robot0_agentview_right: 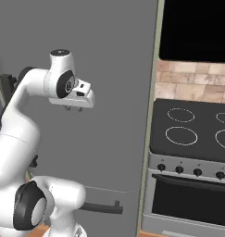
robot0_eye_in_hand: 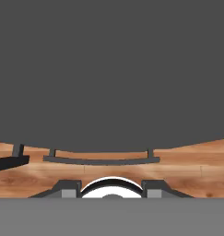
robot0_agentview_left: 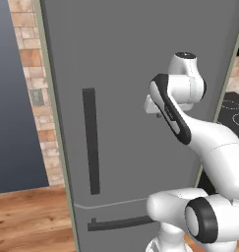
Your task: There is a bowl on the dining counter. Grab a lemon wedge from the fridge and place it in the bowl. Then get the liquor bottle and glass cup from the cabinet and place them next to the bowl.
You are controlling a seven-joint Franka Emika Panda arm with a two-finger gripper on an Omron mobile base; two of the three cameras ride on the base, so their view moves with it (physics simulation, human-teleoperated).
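Two small dark finger tips of the gripper (robot0_eye_in_hand: 111,190) rise at the bottom of the hand view, set apart with nothing between them; in the right base view the gripper (robot0_agentview_right: 73,108) hangs under the white hand, pointing down, close in front of the fridge door without touching it, and its short fingers (robot0_agentview_right: 67,108) are too small there to judge their gap; in the left base view the hand sits at the end of the white arm with dark joints (robot0_agentview_left: 190,128), against the door's right part. Behind the hand stands the tall grey fridge (robot0_agentview_left: 131,59) with its doors closed; a long dark vertical bar handle (robot0_agentview_left: 91,140) runs down the upper door, left of the hand, and a dark horizontal bar handle (robot0_agentview_left: 118,224) lies across the drawer front below; the hand view looks down that grey front (robot0_eye_in_hand: 111,69) to the drawer handle (robot0_eye_in_hand: 102,160) and the brown wooden plank floor (robot0_eye_in_hand: 187,166) beneath. Right of the fridge, a black cooktop with white ring marks (robot0_agentview_right: 192,129) tops a grey oven with dark knobs (robot0_agentview_right: 190,171); a tan brick wall (robot0_agentview_left: 30,54) shows left of the fridge.
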